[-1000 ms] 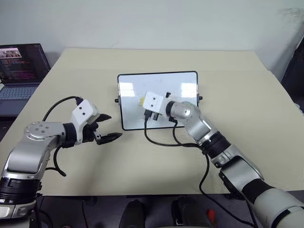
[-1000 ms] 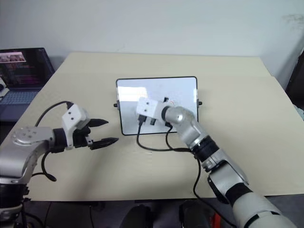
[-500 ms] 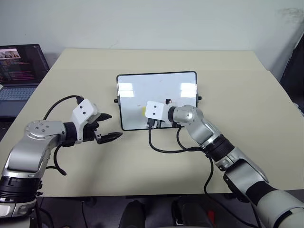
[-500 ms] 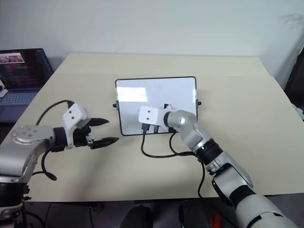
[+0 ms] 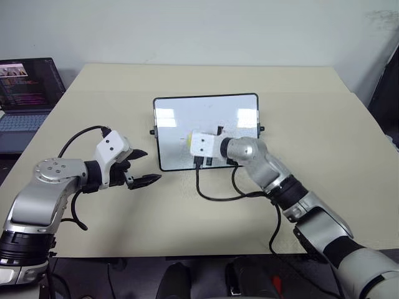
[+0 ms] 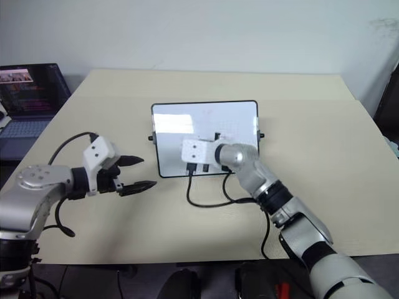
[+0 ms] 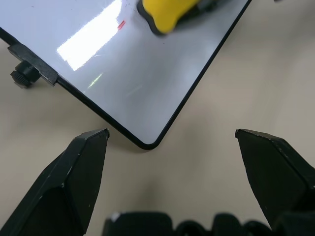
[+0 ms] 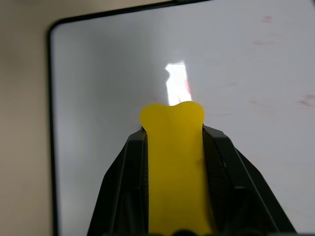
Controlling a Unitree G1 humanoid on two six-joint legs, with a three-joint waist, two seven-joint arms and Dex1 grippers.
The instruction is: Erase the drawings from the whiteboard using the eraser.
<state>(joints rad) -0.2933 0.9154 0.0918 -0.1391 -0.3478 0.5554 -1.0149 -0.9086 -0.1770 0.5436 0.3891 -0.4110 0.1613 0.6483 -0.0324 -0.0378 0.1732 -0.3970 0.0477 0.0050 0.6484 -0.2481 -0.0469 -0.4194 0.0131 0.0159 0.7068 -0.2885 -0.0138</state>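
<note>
You will find no legible text, label, brand or number here. The laptop (image 5: 28, 93) screen shows coloured lines too small to read; the whiteboard (image 5: 181, 115) carries faint red marks (image 8: 266, 19), not letters

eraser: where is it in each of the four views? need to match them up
Left eye: eraser, yellow, poking out beside the right gripper over the whiteboard.
Right eye: no yellow that I can make out; the right wrist covers that spot.
Left wrist: yellow block at the top edge, above the board.
Right wrist: centre, clamped between the black fingers.
Shared landmark: the whiteboard's black frame.
</note>
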